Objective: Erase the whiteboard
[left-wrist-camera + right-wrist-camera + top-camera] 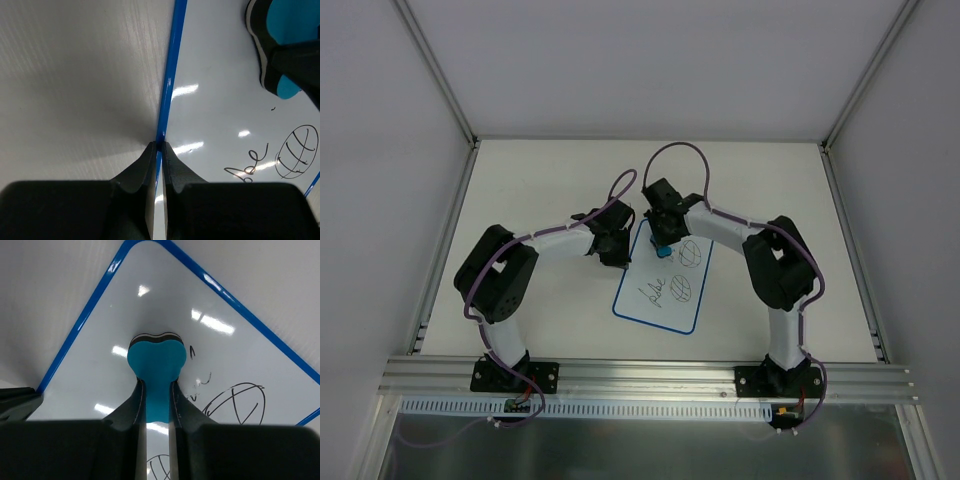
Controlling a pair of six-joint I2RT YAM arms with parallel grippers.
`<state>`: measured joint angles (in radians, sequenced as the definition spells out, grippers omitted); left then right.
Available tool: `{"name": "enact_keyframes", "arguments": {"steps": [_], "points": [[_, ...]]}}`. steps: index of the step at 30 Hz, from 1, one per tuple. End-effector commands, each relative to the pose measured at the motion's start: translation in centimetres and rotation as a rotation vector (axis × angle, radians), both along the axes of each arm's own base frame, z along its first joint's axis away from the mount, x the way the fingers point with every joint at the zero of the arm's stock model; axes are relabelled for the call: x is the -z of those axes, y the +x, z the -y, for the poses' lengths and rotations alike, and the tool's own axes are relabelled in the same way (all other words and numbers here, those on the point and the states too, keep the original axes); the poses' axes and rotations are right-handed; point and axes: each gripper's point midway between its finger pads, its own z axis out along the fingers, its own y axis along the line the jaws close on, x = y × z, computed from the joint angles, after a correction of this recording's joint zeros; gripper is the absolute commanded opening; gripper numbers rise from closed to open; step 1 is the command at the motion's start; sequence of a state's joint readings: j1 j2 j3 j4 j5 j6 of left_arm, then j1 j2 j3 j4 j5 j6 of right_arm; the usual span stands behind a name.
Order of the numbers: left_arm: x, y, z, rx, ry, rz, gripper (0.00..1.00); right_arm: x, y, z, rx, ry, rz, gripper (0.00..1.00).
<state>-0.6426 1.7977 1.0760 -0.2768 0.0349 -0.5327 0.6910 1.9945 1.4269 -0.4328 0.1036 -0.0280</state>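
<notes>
Matte off-white table (550,180), glossy whiteboard (665,290) at its centre, rounded corners, thin blue rim, left gripper (159,146) pinched tight on its left edge, right gripper (156,385) clamped on soft blue eraser (156,357) touching the board.

The whiteboard (667,305) is glossy white with a thin blue border and black marks, a scribble at its near left and two hatched circles to the right, while the eraser (156,360) is turquoise, black-edged, on an off-white table (540,190).
</notes>
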Motion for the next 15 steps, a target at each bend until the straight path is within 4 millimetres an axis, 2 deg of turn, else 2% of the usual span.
{"name": "enact_keyframes", "arguments": {"steps": [1,3,5,9,10,12,15], "points": [[4.6,-4.4,-2.8,-0.005,0.155,-0.17,0.0,1.7,-4.0,1.0,-0.049,-0.101,-0.108,0.0],[4.5,-4.4,-2.9,-0.012,0.153,-0.17,0.0,2.0,-4.0,1.9,-0.016,-0.132,-0.104,0.0],[4.5,-4.5,-3.0,-0.015,0.153,-0.171,0.0,1.8,-3.2,4.0,0.04,-0.21,-0.064,0.0],[4.6,-4.6,-3.1,-0.02,0.155,-0.176,0.0,1.2,-2.0,7.8,0.205,-0.243,-0.043,0.0],[4.7,-4.7,-3.1,-0.021,0.155,-0.178,0.0,1.3,-1.6,9.7,0.264,-0.262,-0.041,0.0],[4.7,-4.7,-3.1,-0.021,0.155,-0.178,0.0,0.9,-0.8,12.2,0.338,-0.27,-0.039,0.0],[4.7,-4.7,-3.1,-0.021,0.157,-0.18,0.0,1.0,-0.7,14.0,0.392,-0.253,-0.067,0.0]]}}
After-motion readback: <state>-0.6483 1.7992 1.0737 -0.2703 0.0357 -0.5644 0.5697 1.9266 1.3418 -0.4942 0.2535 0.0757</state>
